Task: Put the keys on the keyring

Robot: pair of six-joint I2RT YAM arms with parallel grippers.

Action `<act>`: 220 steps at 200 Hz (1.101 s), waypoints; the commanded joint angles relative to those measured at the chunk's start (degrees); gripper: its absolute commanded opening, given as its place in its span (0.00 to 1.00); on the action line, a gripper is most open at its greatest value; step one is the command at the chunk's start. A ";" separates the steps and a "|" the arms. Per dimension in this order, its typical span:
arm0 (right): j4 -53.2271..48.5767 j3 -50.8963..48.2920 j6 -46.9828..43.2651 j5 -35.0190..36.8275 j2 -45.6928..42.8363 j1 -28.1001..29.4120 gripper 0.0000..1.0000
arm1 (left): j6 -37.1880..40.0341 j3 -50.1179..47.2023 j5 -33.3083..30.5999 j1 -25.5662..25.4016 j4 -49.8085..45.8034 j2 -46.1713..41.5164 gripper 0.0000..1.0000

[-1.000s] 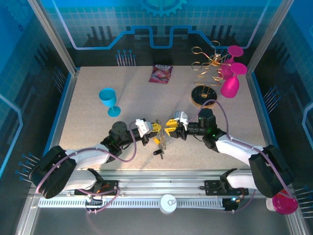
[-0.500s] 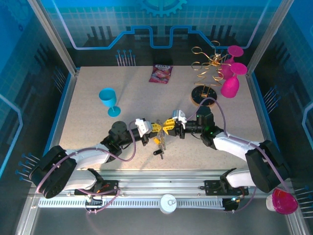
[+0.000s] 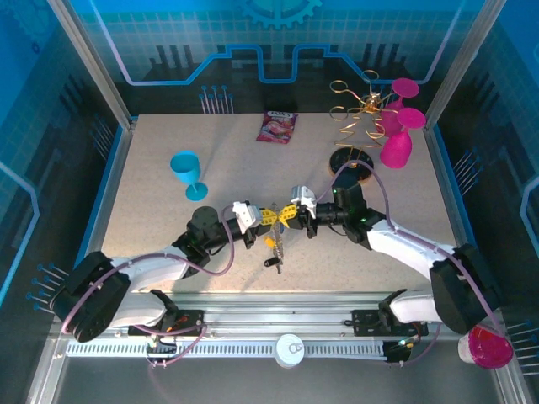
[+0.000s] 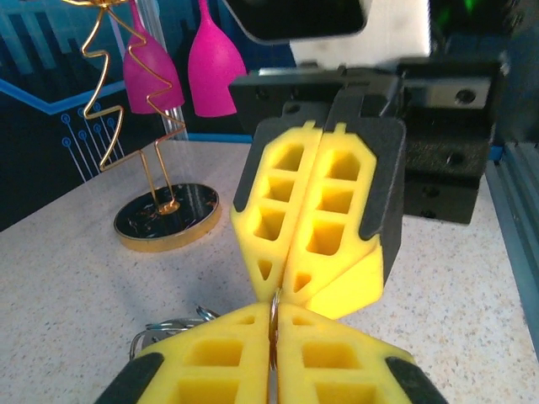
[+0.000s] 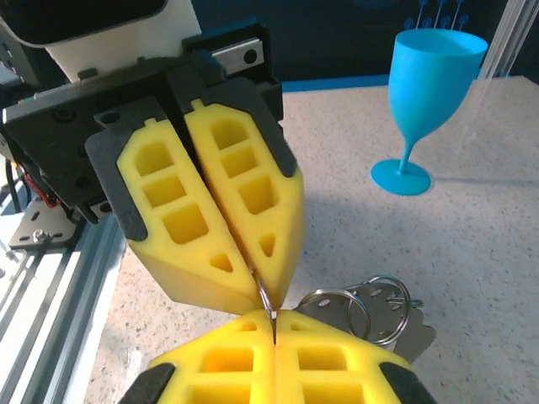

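Note:
My left gripper (image 3: 267, 218) and right gripper (image 3: 285, 215) meet tip to tip above the middle of the table. Both are shut on the same thin metal edge of the keyring (image 4: 274, 296), which runs from one pair of yellow pads into the other. In the right wrist view my right gripper (image 5: 274, 320) pinches that wire (image 5: 265, 295) just below the left arm's fingers (image 5: 244, 194). The keys (image 5: 383, 316) hang below on small silver rings, close to the tabletop. From above, a yellow key head (image 3: 269, 242) and a black one (image 3: 271, 262) dangle under the grippers.
A blue goblet (image 3: 189, 173) stands behind the left arm. The gold wire rack (image 3: 354, 126) on its black base and two pink goblets (image 3: 396, 147) stand at the back right. A pink packet (image 3: 277, 126) lies at the back centre.
My right gripper has slid left until its tips touch the left gripper's, and its fingers have shut on the ring. The left gripper has barely moved.

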 commanded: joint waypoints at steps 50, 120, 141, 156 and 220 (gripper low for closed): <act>-34.52 15.78 -19.93 12.14 -1.84 7.06 0.00 | 10.17 9.18 -4.85 -0.07 -30.44 -4.90 0.11; -33.54 18.27 -19.82 10.35 -1.09 9.68 0.00 | 12.50 12.03 -3.67 -0.03 -34.61 -4.18 0.07; -29.11 16.55 -16.35 8.78 -2.47 9.11 0.00 | 12.95 12.17 -2.78 -0.04 -34.75 -4.22 0.00; -21.29 12.21 -9.46 5.17 -4.77 6.12 0.11 | 12.55 11.03 -2.44 -0.04 -32.29 -4.70 0.00; 6.39 -5.12 5.67 -3.71 -7.46 -1.89 0.28 | 7.61 4.95 2.35 0.64 -15.26 -3.62 0.00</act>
